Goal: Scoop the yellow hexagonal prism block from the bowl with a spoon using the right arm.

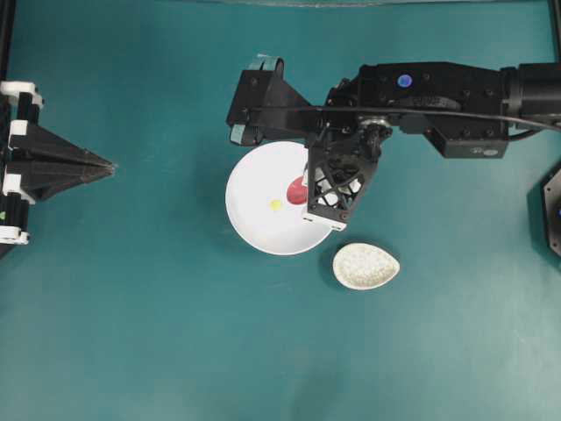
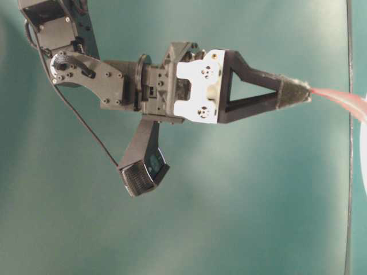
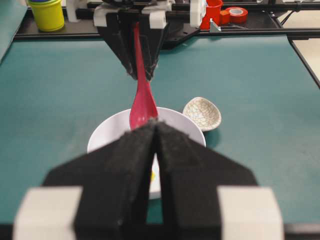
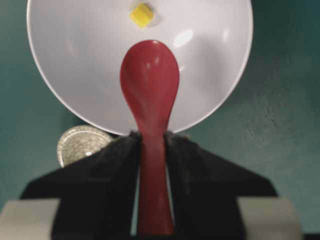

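Observation:
The white bowl (image 1: 250,221) sits mid-table with the tiny yellow block (image 1: 275,204) inside it. My right gripper (image 1: 308,191) hangs over the bowl's right part, shut on the handle of the pink-red spoon (image 1: 296,190). In the right wrist view the spoon's scoop (image 4: 150,82) hovers in the bowl (image 4: 65,60), just short of the block (image 4: 141,14); the jaws (image 4: 151,137) clamp the handle. My left gripper (image 1: 110,166) is shut and empty at the far left, and its closed tips (image 3: 156,125) face the bowl (image 3: 107,135).
A speckled cream spoon rest (image 1: 365,266) lies just right of the bowl's near edge. A yellow tub (image 3: 46,14), a red cup (image 3: 213,11) and a tape roll (image 3: 236,12) stand beyond the table's far edge.

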Available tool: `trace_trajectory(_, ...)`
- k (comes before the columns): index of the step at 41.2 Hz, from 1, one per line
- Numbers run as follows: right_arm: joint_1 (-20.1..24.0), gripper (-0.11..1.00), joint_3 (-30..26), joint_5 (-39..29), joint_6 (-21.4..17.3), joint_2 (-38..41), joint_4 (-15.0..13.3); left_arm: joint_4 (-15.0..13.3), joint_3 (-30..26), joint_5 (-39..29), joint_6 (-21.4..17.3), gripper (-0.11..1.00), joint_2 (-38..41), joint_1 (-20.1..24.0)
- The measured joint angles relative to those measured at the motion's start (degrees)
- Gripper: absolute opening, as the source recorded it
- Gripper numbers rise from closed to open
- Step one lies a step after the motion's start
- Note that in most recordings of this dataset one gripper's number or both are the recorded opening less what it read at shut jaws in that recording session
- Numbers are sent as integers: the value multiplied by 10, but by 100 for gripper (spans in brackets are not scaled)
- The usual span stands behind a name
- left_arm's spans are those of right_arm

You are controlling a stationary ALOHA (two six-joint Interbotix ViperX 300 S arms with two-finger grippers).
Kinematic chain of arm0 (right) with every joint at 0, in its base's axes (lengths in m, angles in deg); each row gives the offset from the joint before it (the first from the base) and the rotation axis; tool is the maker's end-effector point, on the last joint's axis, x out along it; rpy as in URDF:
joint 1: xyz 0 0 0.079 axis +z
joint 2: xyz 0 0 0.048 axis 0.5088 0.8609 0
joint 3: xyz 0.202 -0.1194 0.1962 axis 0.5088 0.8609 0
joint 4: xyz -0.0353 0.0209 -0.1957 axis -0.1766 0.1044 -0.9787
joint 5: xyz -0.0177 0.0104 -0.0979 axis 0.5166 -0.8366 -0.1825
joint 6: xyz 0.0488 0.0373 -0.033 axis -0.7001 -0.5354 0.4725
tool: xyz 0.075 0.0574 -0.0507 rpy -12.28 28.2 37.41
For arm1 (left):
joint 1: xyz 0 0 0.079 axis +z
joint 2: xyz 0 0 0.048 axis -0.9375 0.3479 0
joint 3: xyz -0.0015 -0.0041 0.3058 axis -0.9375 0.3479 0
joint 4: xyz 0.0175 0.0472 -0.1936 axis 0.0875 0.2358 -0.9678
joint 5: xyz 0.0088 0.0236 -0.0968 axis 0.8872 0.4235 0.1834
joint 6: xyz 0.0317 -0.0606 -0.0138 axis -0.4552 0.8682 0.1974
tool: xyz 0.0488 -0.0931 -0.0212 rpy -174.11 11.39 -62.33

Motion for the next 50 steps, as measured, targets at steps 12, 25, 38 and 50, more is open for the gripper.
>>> trace_trajectory(12,1,24,30,29,0,0,34,0,-1,0,0,1,2,0)
trace_trajectory(25,1,24,61,79,0,0,43,0,0,0,0,1,2,-1)
trace_trajectory(38,1,24,78,112,0,-1,43,0,0,0,0,1,2,-1)
trace_trajectory(50,0,24,83,130,0,2,44,0,0,0,0,1,3,0)
